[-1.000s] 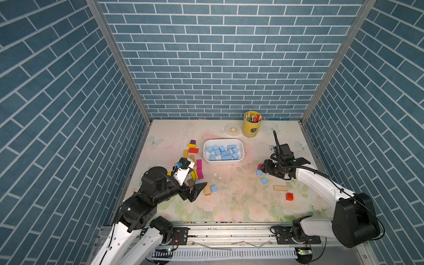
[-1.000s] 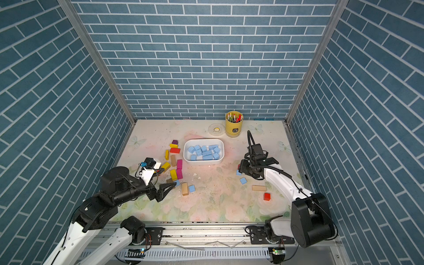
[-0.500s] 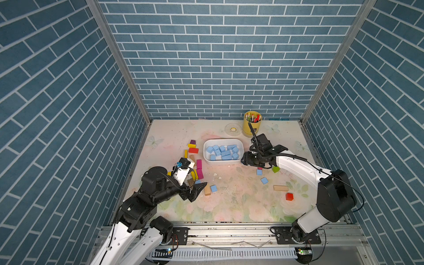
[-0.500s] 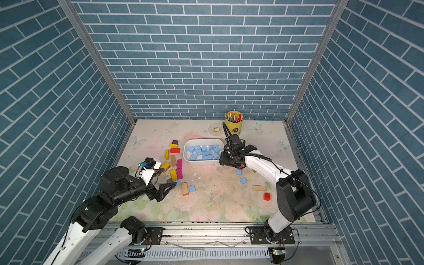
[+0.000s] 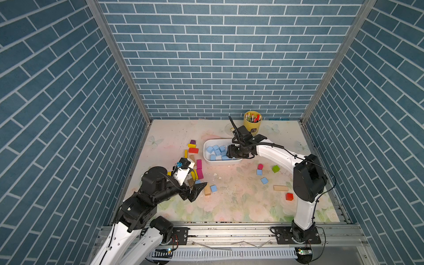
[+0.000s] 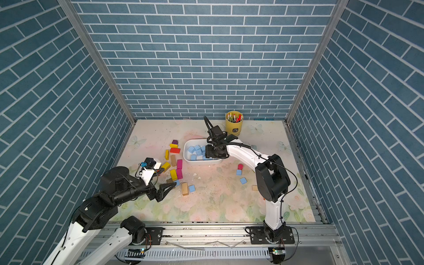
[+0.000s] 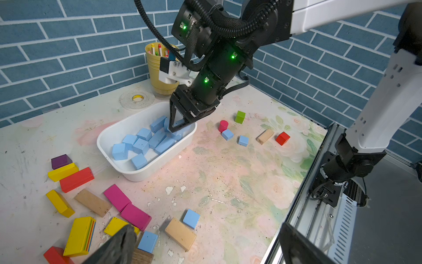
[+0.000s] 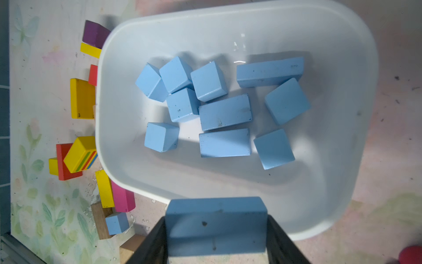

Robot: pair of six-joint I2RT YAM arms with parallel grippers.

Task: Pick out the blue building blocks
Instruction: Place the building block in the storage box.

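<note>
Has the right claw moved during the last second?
Yes. The right claw, shut on a blue block, went from beside the green block to over the white bin, nearer the yellow cup.

White tub (image 8: 356, 68): glossy smooth plastic, light glints on its floor. Inside, blue building blocks (image 8: 225, 112): matt paint, dark specks. Tan block (image 7: 180, 233), toward 6 o'clock of tub: bare unpainted wood. Tabletop (image 7: 228, 182): printed floral sheet, scuffed, chipped. Front rail (image 5: 229, 231): brushed metal. Yellow cup (image 7: 157, 68): smooth plastic.
</note>
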